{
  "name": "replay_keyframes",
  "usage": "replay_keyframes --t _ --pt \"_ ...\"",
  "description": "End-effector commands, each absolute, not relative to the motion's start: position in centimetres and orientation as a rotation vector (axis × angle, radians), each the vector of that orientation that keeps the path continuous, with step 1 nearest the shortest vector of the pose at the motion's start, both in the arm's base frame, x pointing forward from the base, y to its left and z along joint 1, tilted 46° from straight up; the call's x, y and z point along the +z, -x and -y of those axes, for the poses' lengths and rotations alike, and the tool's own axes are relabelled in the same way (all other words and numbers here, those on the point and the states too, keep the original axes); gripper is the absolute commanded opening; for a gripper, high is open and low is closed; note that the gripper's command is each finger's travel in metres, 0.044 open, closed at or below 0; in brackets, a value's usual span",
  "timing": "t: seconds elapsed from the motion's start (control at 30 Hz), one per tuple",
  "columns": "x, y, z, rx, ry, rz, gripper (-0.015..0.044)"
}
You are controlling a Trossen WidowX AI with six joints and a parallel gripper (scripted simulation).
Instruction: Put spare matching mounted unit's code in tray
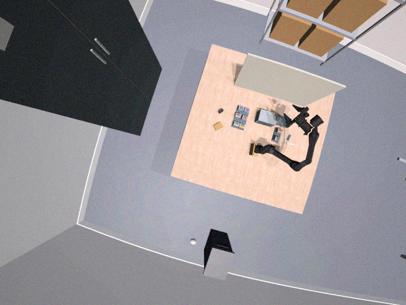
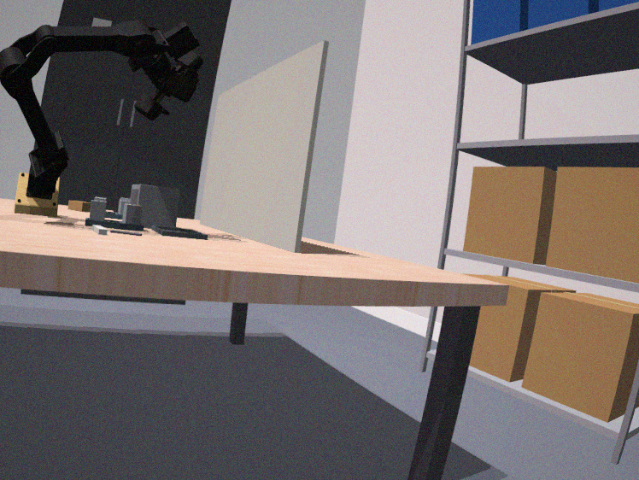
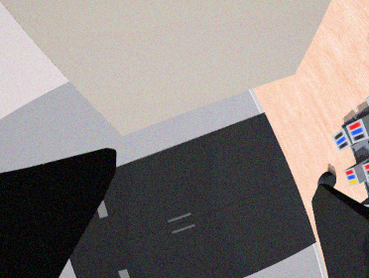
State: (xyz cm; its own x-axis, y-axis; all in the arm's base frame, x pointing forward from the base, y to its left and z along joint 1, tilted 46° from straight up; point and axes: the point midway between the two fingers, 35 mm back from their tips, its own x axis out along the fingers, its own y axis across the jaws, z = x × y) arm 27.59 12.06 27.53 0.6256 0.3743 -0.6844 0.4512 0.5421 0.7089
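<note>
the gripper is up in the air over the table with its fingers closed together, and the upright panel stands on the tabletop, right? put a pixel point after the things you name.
The fingers are wrong: the gripper point(image 1: 290, 113) point(image 3: 220, 179) is open, its fingers wide apart in the wrist view. The rest holds.

From up here, the top view looks steeply down from well above the whole counter point(image 1: 210, 164) point(image 2: 232, 281) point(image 3: 317, 119); the exterior one sits low and close, facing across a near edge and corner. The wrist view peers obliquely past the upright panel point(image 1: 289, 80) point(image 2: 263, 144) point(image 3: 174, 60) and a counter edge; all three share that panel.
</note>
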Motion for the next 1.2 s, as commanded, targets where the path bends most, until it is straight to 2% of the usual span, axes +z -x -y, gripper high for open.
replay_keyframes --t 0.0,0.3,0.57,1.17 --pt "23.8 -30.5 -10.8 -0.258 -0.766 -1.026 0.044" --pt "17.2 -34.1 -8.0 -0.53 -0.127 -1.223 0.044" --pt "12.8 -36.8 -6.1 -0.628 0.524 -1.391 0.044" --pt "12.8 -36.8 -6.1 -0.628 0.524 -1.391 0.044"
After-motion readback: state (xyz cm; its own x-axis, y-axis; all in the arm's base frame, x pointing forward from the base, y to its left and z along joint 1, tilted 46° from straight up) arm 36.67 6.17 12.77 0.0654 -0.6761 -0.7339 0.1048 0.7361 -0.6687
